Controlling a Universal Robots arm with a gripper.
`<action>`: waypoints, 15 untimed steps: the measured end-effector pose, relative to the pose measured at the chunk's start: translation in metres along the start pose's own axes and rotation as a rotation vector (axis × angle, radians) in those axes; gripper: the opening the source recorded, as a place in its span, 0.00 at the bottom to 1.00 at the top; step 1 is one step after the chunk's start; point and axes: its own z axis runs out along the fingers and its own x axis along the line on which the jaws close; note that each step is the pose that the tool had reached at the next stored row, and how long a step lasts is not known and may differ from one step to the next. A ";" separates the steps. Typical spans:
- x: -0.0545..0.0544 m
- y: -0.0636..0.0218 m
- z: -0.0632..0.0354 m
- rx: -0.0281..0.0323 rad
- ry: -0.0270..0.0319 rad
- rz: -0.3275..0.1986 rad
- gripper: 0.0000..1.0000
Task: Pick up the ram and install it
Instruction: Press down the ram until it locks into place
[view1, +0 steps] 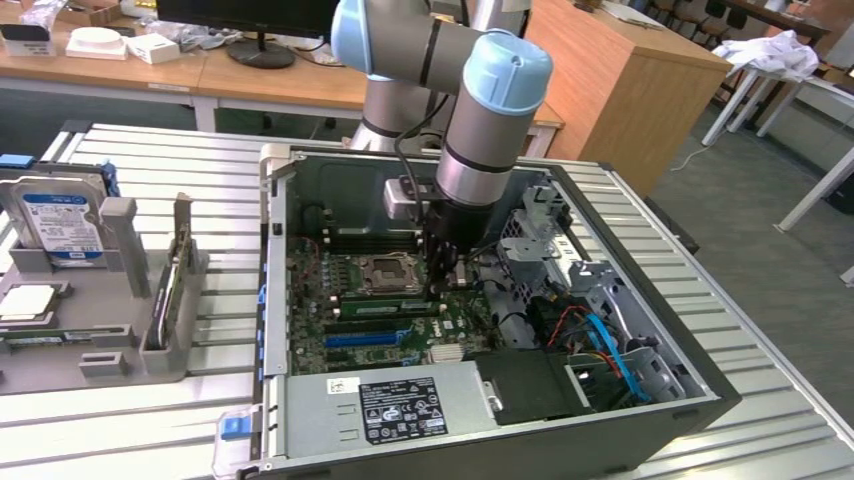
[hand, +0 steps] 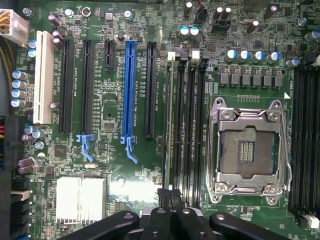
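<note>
The ram (view1: 387, 303) appears as a thin green strip standing edge-up in the memory slots, a little left of the middle of the exterior view, just below the CPU socket (view1: 380, 268) in the picture. In the wrist view it (hand: 168, 125) is seen edge-on as a narrow pale line in the outermost of the four black slots beside the socket (hand: 247, 150), on the side toward the long blue slot (hand: 129, 85). I am fairly sure, not certain, that this strip is the stick and not an empty slot.

The tool (hand: 169, 194) has its jaws closed with nothing between them. Its dark fingertips sit right over one end of that slot, either touching the stick's top edge or just above it; the pictures do not settle which. In the exterior view the tool (view1: 447, 283) reaches straight down into the open computer case (view1: 694, 400), near the frame's centre.

As a judgement: the pick-up and carry look done, and the stick is in its slot. What remains is the seating. Whether the latches have snapped shut cannot be told.

At the exterior view's left, a grey holder (view1: 120, 330) on the bench (view1: 134, 160) carries a hard drive (view1: 60, 225), well apart from the work.
</note>
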 end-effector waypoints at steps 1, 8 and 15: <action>0.000 0.0000 0.0004 0.0002 -0.0011 0.000 0.10; 0.001 0.0000 0.0013 0.0001 -0.0012 0.000 0.10; 0.002 0.0007 0.0014 0.0001 -0.0014 0.000 0.10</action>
